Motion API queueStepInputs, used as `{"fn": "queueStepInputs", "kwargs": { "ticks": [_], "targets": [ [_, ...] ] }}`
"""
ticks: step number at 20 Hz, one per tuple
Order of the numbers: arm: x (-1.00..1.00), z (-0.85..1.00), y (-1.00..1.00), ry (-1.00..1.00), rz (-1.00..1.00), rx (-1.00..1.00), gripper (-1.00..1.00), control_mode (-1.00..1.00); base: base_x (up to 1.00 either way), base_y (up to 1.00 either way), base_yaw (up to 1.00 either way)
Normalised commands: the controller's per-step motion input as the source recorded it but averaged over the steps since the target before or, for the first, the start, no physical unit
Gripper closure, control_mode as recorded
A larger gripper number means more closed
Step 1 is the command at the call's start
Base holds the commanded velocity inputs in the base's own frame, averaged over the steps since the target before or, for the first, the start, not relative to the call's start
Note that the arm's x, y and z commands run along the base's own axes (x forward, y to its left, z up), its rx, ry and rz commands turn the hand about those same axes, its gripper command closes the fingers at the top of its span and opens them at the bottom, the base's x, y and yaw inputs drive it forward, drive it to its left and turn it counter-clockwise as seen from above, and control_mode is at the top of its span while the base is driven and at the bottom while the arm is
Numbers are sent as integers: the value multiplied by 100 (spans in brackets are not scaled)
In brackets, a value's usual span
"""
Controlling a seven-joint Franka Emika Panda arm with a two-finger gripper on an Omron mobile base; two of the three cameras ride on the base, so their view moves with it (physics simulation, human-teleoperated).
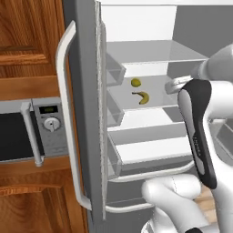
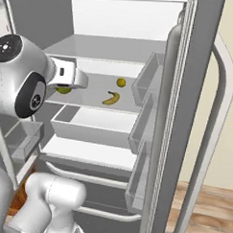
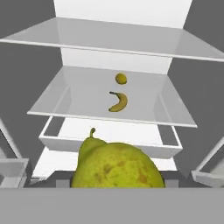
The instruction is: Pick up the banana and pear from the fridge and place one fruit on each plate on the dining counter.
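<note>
Pear (image 3: 116, 165) fills bottom centre of hand view, right at the gripper, prob. gripped for carrying out, but fingers hidden, can't tell if jaws are clamped. Banana (image 3: 118, 101) lies mid-frame on fridge shelf (image 3: 65, 103), small round yellow fruit (image 3: 121, 78) just behind.

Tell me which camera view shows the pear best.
The hand view: the pear looms large at its bottom centre, stem and brown-speckled skin plain. In the right base view only a green sliver of it peeks out below the hand. In the left base view the arm hides it.
</note>
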Motion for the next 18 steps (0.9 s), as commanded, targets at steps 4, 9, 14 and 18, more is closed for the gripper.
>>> {"fn": "queueStepInputs", "kwargs": {
  "ticks": [4, 9, 14, 18],
  "targets": [
    [0, 0, 0, 0, 0, 0, 100, 100, -100, 17, 0],
    [0, 0, 0, 0, 0, 0, 100, 100, -100, 21, 0],
    [0, 0, 0, 0, 0, 0, 100, 100, -100, 54, 0],
    [0, 0, 0, 0, 0, 0, 100, 100, -70, 66, 53]
  ]
}}
